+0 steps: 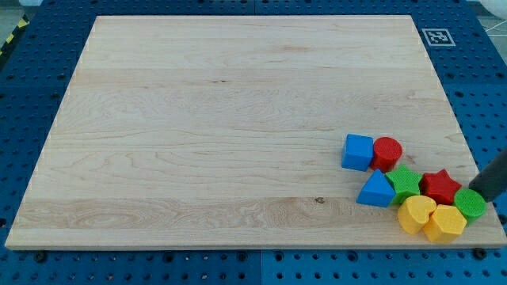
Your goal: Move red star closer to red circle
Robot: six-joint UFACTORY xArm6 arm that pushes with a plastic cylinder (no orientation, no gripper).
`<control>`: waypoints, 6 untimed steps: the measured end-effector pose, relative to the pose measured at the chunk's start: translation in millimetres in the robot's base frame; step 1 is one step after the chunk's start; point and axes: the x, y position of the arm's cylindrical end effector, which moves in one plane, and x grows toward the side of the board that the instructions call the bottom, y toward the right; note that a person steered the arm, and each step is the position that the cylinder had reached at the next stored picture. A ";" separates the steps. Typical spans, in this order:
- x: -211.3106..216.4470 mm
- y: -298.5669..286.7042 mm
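Pale wooden board [198, 127], blue pegboard [32, 95]

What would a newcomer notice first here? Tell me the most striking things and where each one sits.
A tight cluster of coloured blocks crowds the wooden board's corner at the view's bottom right. In it the red star lies just below and to the right of the red circle, with the green star between them. My tip, a dark rod entering from the view's right edge, sits just right of the red star, by the green circle.
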 end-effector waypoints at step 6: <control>11.0 -48.7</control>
